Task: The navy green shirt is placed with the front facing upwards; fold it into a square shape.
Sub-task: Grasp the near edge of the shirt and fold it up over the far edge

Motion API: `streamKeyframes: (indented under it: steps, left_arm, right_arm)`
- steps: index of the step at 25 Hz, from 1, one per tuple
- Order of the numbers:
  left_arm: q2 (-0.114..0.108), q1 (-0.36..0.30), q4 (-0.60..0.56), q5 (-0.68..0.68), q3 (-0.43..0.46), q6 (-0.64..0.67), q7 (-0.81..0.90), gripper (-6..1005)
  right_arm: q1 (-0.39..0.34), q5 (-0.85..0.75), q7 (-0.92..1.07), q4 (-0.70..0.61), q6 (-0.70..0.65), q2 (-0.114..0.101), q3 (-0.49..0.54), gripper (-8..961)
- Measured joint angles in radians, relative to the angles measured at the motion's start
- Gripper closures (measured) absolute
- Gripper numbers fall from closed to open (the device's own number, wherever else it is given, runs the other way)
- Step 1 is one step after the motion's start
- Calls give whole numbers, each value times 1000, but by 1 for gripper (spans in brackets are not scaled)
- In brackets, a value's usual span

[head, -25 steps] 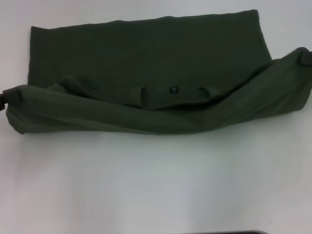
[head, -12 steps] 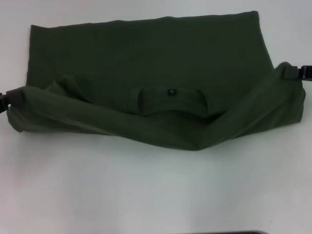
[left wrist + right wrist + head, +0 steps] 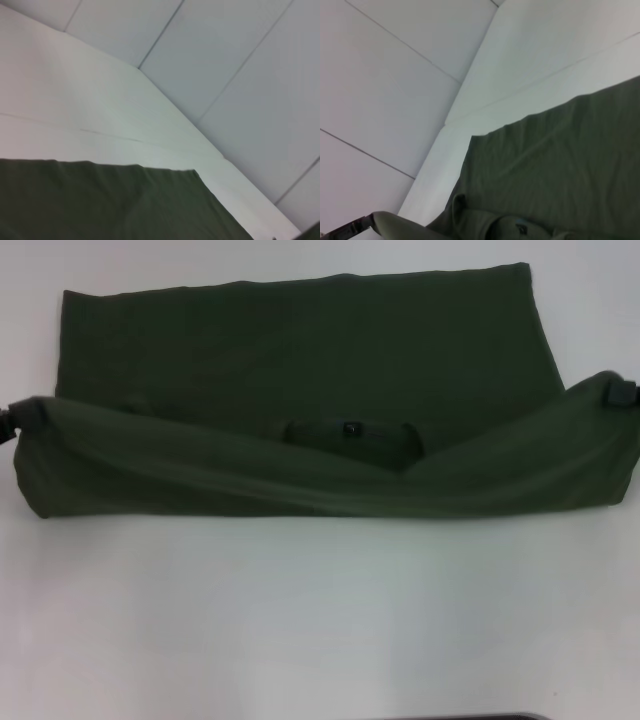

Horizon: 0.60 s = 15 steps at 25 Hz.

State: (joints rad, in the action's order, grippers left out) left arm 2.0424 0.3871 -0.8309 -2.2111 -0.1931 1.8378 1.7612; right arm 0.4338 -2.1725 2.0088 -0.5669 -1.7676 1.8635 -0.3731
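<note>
The white counter [image 3: 300, 620] fills most of the head view, its near part bare and pale. In the wrist views it meets a light panelled wall [image 3: 240, 65] crossed by thin seams.

On the far half of the counter lies the navy green shirt [image 3: 300, 360], spread wide from the robot's left to its right. Its far part rests flat, with a straight far hem and a squared corner on each side. Its near part is raised from the counter as a long fold, drawn up at both ends and sagging in the middle, so that it hangs as a thick dark band across the flat cloth behind it. The lower edge of this band touches the counter along most of its run. No lettering shows on the cloth that faces up.

In the dip of the raised fold sits the ribbed collar [image 3: 352, 432], a curved band, with a small dark neck label [image 3: 351, 427] at its middle.

The left pincer [image 3: 8, 421] is at the left edge of the head view, clenched on the left end of the raised fold. The right pincer [image 3: 622, 393] is at the right edge, a little farther away, grasping the right end of the same fold.
</note>
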Motion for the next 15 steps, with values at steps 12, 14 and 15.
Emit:
streamKeyframes:
  steps: [12, 14, 15]
  left_arm:
    - [-7, 68, 57, 32, 0, -109, -2, 1001]
    - [-7, 83, 70, 48, 1, -140, -1, 1001]
    - [-7, 93, 76, 57, 0, -154, -1, 1001]
  right_arm:
    - [73, -2, 33, -2, 31, -4, 0, 915]
    - [87, -3, 39, -2, 52, -1, -1, 915]
    - [92, -4, 41, -1, 62, -1, -1, 915]
